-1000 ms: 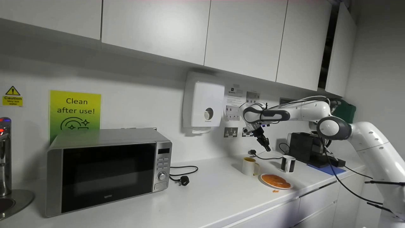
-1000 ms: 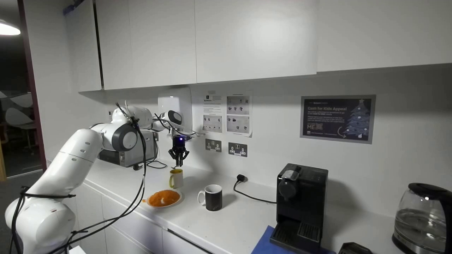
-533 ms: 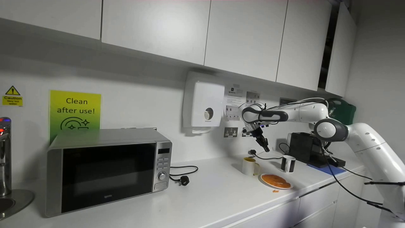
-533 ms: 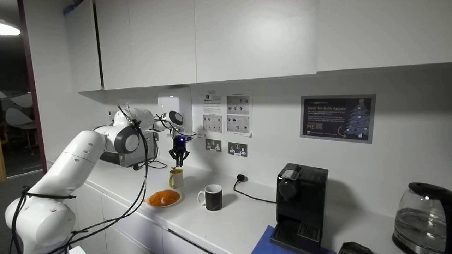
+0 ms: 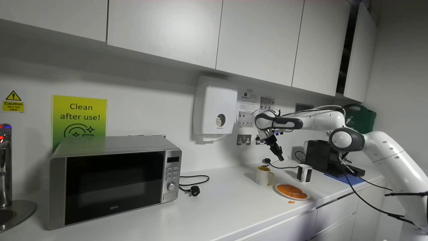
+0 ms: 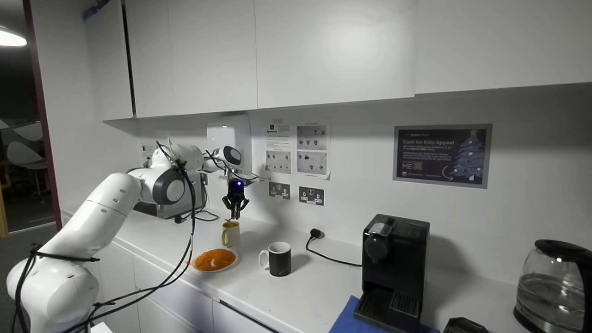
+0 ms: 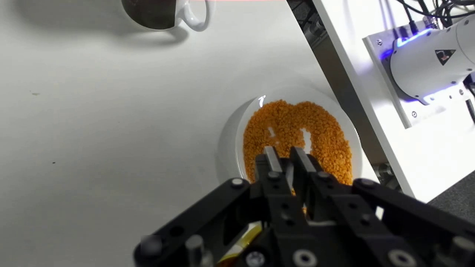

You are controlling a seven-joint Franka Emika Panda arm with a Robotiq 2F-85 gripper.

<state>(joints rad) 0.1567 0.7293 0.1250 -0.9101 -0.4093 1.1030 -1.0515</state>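
My gripper (image 6: 235, 217) hangs above the counter, close over a white mug (image 6: 234, 237) with a yellow inside and handle. Seen from the wrist, the fingers (image 7: 272, 161) stand almost together with a narrow gap; a pale streak shows in it, and I cannot tell if it is a held thing. A thin dark sliver (image 6: 227, 219) juts beside the fingertips in an exterior view, too small to identify. Beyond the fingers lies a white plate (image 7: 355, 137) of orange grains (image 7: 330, 148). The yellow-lined mug (image 7: 248, 237) is mostly hidden under the gripper in the wrist view.
A black-and-white mug (image 6: 280, 260) stands near the plate. Along the counter are a coffee machine (image 6: 393, 263), a glass kettle (image 6: 550, 286), a microwave (image 5: 113, 184) and a loose plug (image 5: 195, 190). Cupboards (image 5: 260, 40) hang overhead. A few orange grains (image 5: 291, 202) lie beside the plate.
My gripper has shifted very slightly, leftward in one exterior view and rightward in the other. The arm's elbow has moved the same ways and sunk a little. Mugs and plate have stayed put.
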